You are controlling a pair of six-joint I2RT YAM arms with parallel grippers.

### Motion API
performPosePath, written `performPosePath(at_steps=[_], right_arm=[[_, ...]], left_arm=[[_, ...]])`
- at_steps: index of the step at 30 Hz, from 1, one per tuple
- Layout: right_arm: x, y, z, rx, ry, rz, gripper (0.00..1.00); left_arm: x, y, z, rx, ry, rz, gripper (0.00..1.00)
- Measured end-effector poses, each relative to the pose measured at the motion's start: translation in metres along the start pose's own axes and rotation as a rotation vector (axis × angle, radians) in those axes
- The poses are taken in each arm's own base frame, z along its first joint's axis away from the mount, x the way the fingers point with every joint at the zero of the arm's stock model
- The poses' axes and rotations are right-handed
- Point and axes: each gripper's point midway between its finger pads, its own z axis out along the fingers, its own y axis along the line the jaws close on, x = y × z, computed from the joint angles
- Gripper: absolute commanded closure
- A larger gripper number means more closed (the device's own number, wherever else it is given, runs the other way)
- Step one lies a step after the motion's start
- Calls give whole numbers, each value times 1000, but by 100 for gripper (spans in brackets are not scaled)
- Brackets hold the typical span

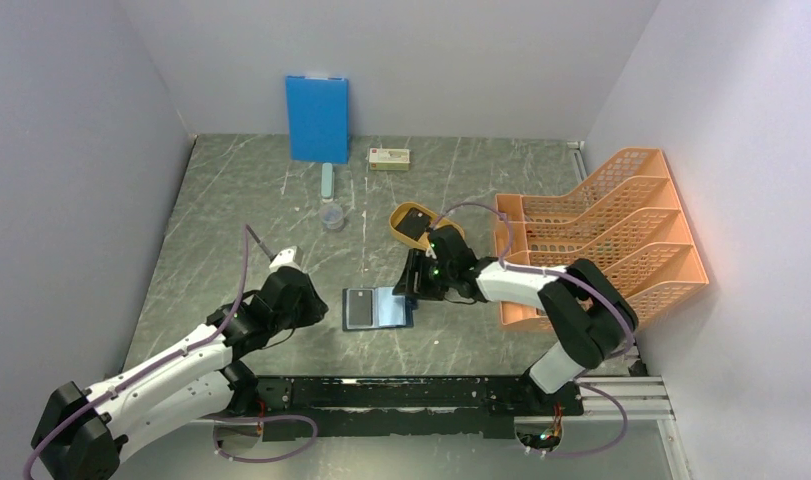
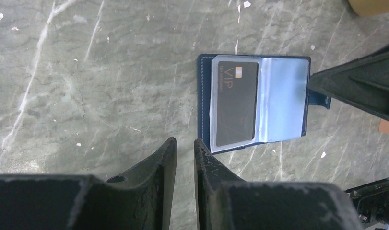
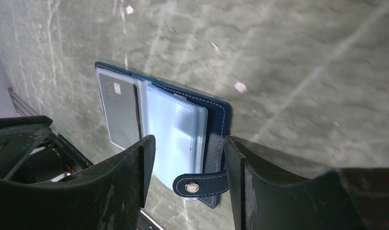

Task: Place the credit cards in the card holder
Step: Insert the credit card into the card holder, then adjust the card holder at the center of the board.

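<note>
The card holder [image 1: 378,308] lies open on the table, navy outside with clear light-blue sleeves. A black VIP credit card [image 2: 237,103] sits in its left sleeve. Another dark card [image 1: 413,226] lies in the yellow oval tray [image 1: 401,212] behind it. My right gripper [image 3: 190,143] is open, low over the holder's right edge, with its jaws either side of the snap tab [image 3: 199,183]. My left gripper [image 2: 185,143] is slightly open and empty, just off the holder's left edge [image 2: 202,105]. In the top view the left gripper [image 1: 316,308] and the right gripper [image 1: 411,290] flank the holder.
A bright blue board [image 1: 317,118] leans on the back wall, with a small box [image 1: 389,158] beside it. A pale stick [image 1: 327,180] and a small clear cup [image 1: 332,215] lie mid-table. An orange file rack [image 1: 611,235] fills the right side.
</note>
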Motion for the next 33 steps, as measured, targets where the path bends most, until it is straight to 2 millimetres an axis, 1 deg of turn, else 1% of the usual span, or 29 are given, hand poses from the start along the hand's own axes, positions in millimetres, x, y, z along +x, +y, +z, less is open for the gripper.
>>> performPosePath(at_steps=[5,7,9,10,11,12,13,14,15,16,17,19,20,23,26,28,30,33], right_arm=[[-5,16,13,-34,27,-49,41],[-7,17,14,-18,29,-64,40],[-12,16,9,18,12,-77,39],[-18,15,3,39,-12,-84,39],[-24,15,-3,56,-38,-89,39],[-33,17,-12,70,-76,-93,38],[-49,21,-25,81,-137,-95,38],[-67,26,-38,81,-201,-91,38],[-83,29,-49,81,-257,-83,38],[-102,32,-60,80,-320,-67,37],[-120,32,-71,82,-380,-46,35],[-146,28,-82,95,-458,-9,34],[-155,24,-83,105,-480,13,33],[-167,10,-69,140,-483,65,33],[-165,-10,-41,179,-443,128,32],[-162,-22,-28,204,-428,169,32],[-162,-26,-22,208,-436,205,32],[-168,-28,-14,200,-464,253,33]], left_arm=[[3,3,-1,-12,10,3,73],[3,5,-1,-17,12,4,72],[4,7,-2,-27,17,7,71],[5,8,-2,-30,19,8,69],[5,8,-2,-32,20,8,65],[4,8,-3,-33,21,9,58],[4,7,-4,-33,21,11,47],[2,6,-5,-29,17,12,28],[0,4,-5,-24,12,15,14],[-2,3,-6,-21,8,22,10],[-4,1,-7,-15,3,20,9],[-6,-2,-8,-6,-5,26,8],[-7,-3,-8,0,-7,28,9],[-8,-7,-7,21,-6,34,11],[-8,-13,-6,46,-5,41,13],[-8,-15,-5,56,-1,45,13],[-8,-17,-4,61,2,48,13],[-8,-18,-4,64,1,48,13]])
